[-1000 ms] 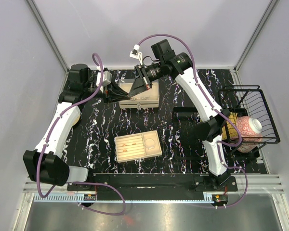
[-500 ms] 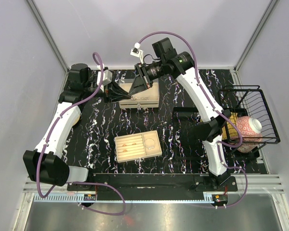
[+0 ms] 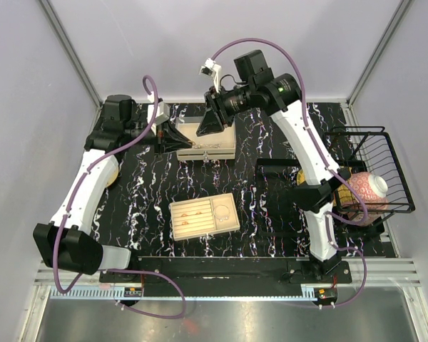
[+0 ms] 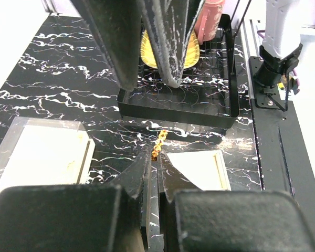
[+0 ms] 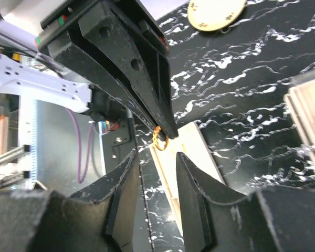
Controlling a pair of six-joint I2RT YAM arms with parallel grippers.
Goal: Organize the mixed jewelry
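1. Right tool (image 5: pixel 157 156) has lifted up and back from the far tray (image 3: pixel 221 149), and its jaws have parted. They stand roughly half spread and hold nothing.
2. My left tool (image 4: pixel 156 155) is pinched shut on a small gold piece (image 4: pixel 158 143). The piece pokes out past the tips, above the table (image 3: pixel 271 214) near its far edge, just beside the far tray and right under the right tool's tips.
3. I judge the piece to be almost weightless, limp and slippery. Only a little of it looks trapped, so a jolt could shed it. A fine tip pinch across the links seems the safest hold.
4. I cannot tell whether it is a chain or linked rings. From above it is only a small gold glint, and the near tray (image 3: pixel 203 216) shows only faint reddish marks.
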